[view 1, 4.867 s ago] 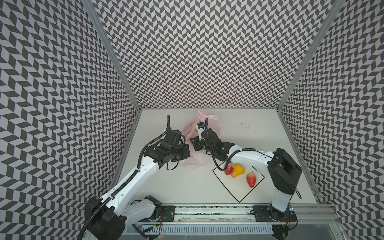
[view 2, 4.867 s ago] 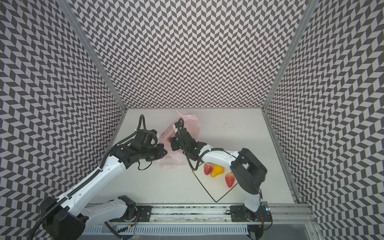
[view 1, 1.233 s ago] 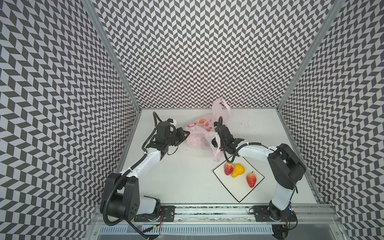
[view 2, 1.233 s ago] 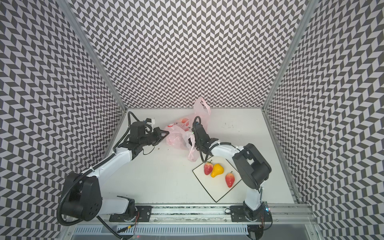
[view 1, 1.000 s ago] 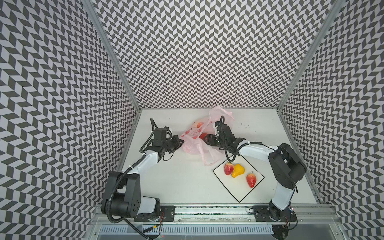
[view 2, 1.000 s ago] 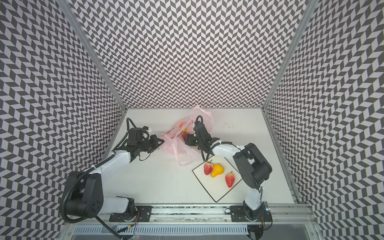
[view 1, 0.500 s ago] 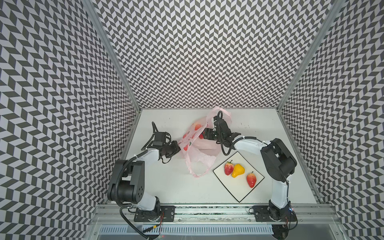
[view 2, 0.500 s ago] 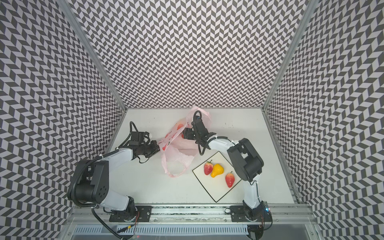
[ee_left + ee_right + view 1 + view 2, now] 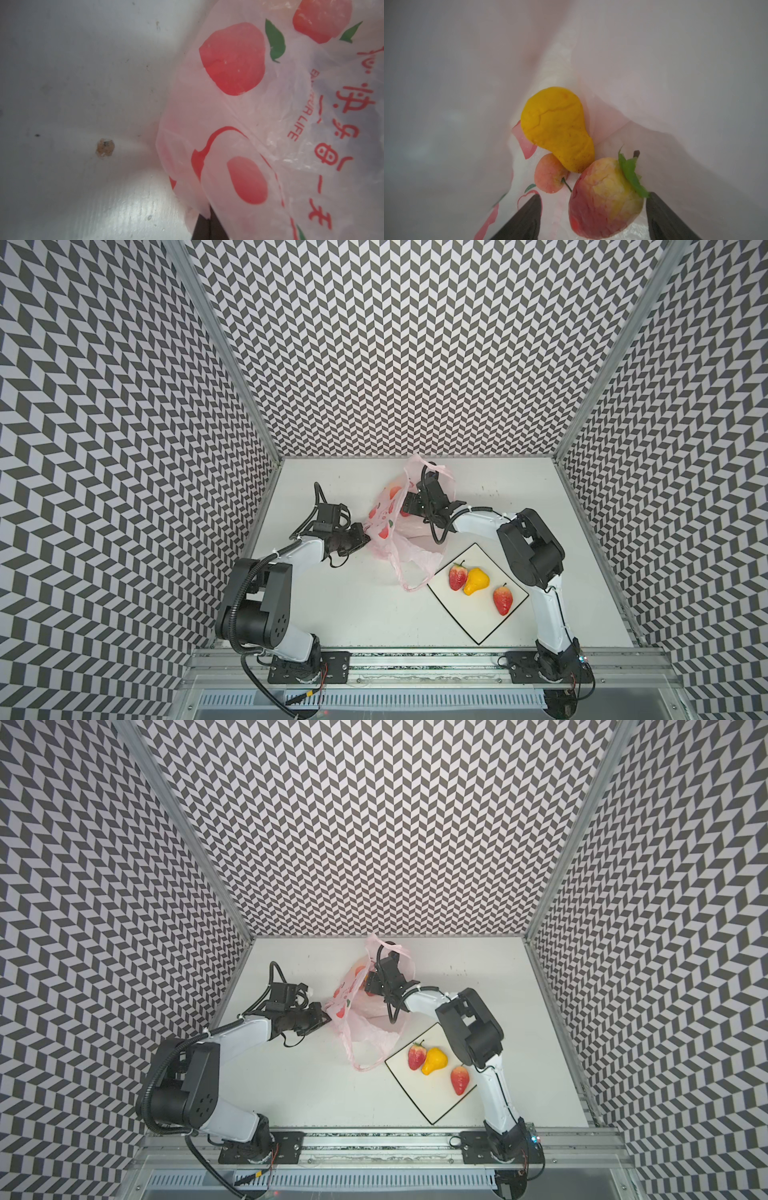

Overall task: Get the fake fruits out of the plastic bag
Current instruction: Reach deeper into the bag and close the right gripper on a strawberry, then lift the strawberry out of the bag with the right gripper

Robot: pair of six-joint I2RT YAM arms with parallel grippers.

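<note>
The pale-pink plastic bag (image 9: 388, 531) (image 9: 353, 1025) lies crumpled mid-table, one loop handle trailing toward the board. My left gripper (image 9: 365, 537) (image 9: 208, 217) is shut on the bag's left edge. My right gripper (image 9: 595, 196) reaches inside the bag, open, with its fingers on either side of a red strawberry (image 9: 606, 199); one finger touches its green top. Beyond it lie a yellow pear (image 9: 557, 128) and a small pink cherry (image 9: 548, 173). Outside the bag, two strawberries (image 9: 457, 577) (image 9: 503, 600) and a pear (image 9: 476, 580) rest on the board.
The white black-edged square board (image 9: 478, 626) sits at the front right, its corner under the bag's handle. Patterned walls close in the table on three sides. A metal rail with both arm bases runs along the front edge.
My left gripper has come down and shut on the bag's left edge. The bag's loop handle has dropped toward the board. My right gripper has gone deeper into the bag.
</note>
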